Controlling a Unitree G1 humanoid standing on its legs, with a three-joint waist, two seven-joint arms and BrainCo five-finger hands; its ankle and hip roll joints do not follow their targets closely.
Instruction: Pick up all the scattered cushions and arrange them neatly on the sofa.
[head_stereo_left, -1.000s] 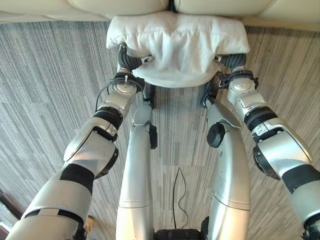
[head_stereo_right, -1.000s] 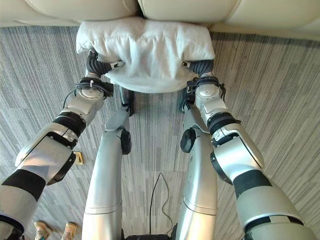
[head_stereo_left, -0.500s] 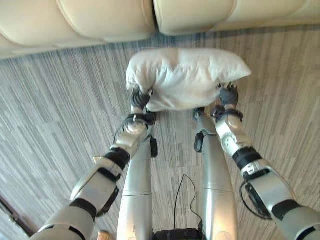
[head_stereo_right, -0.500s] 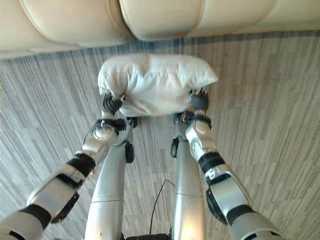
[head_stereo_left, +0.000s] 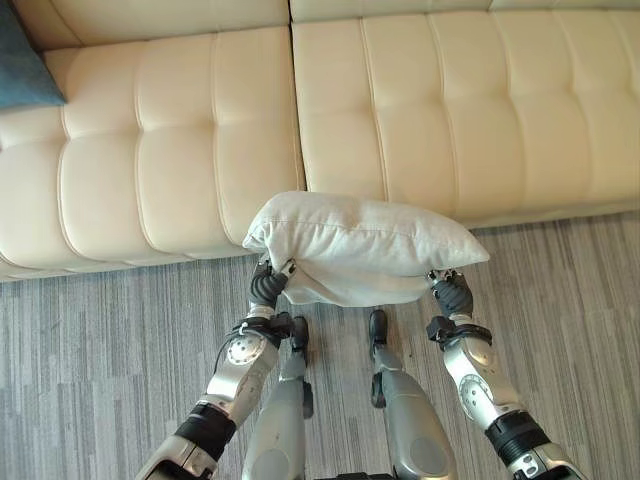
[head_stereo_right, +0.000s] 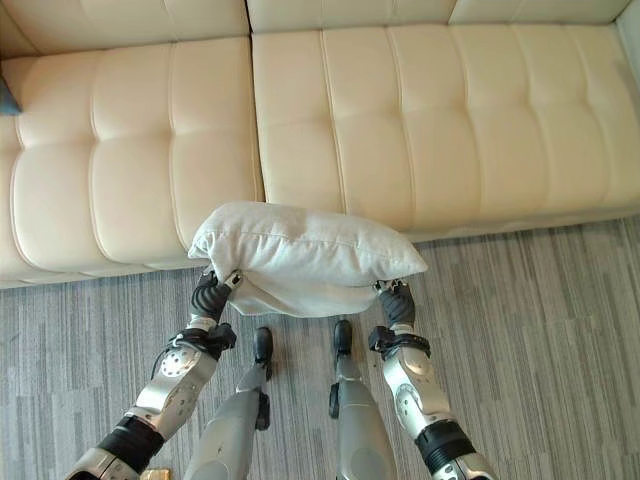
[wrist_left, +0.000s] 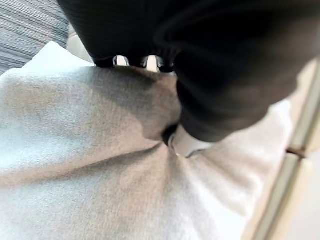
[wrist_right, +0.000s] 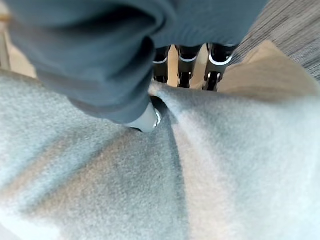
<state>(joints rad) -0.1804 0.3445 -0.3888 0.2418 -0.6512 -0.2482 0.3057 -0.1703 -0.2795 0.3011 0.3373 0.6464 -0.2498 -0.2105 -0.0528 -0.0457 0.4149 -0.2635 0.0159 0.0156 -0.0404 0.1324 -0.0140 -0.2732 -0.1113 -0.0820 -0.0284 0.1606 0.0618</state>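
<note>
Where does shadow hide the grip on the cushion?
Left wrist view: the left hand casts a dark shadow on the white cushion beneath its cover. Right wrist view: the right hand shades the fold likewise.

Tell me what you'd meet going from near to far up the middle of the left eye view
Grey striped floor → left hand and right hand, level with each other → white cushion pinched between them → cream sofa.
</note>
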